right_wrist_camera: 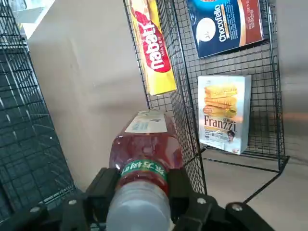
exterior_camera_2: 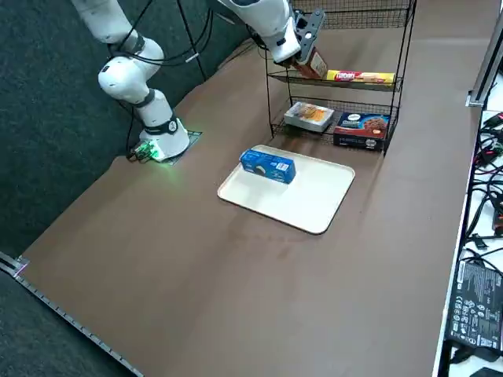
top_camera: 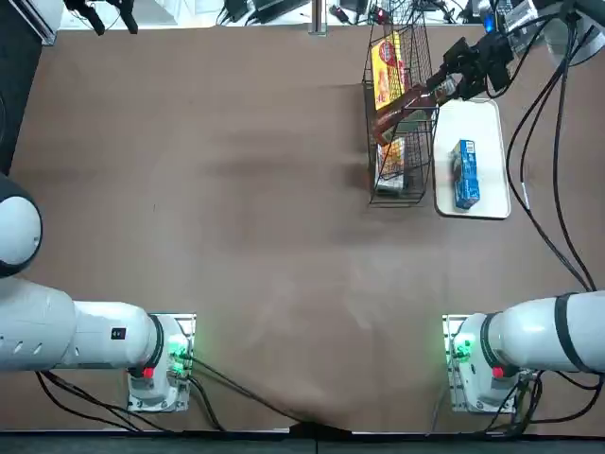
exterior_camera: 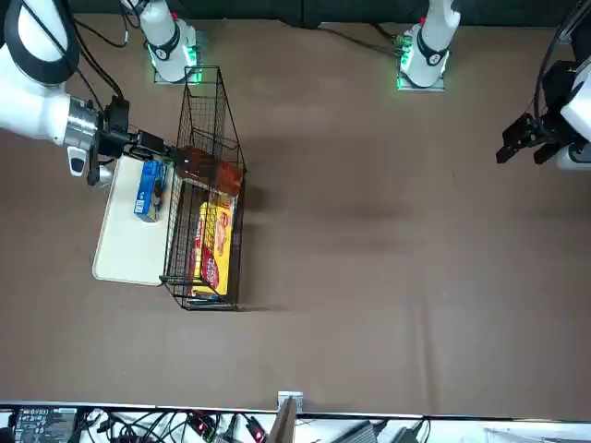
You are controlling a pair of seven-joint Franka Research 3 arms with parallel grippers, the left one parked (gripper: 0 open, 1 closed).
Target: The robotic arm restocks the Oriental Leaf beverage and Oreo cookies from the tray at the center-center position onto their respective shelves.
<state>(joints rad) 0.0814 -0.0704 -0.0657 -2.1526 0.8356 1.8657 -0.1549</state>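
My right gripper [top_camera: 461,74] is shut on the cap end of the Oriental Leaf bottle [top_camera: 402,107], at the tray side of the wire rack [top_camera: 398,194]. The amber bottle [exterior_camera_2: 311,63] slants down into the rack's middle tier [exterior_camera_2: 338,82], next to a yellow wafer pack [exterior_camera_2: 360,76]. In the wrist view the black fingers [right_wrist_camera: 108,185] clamp the bottle [right_wrist_camera: 145,149] just below its white cap. The blue Oreo box [top_camera: 465,173] lies on the white tray [top_camera: 487,121] beside the rack, apart from the gripper [exterior_camera: 138,144]. The front view shows the box [exterior_camera: 146,189], tray [exterior_camera: 129,249] and bottle [exterior_camera: 209,167].
The rack's lowest tier holds a Franzzi box [right_wrist_camera: 224,113] and a dark Chocofello box [right_wrist_camera: 226,24]. The yellow-red pack [top_camera: 386,64] lies on the tier the bottle enters. Brown tabletop [top_camera: 208,189] spreads to the left of the rack.
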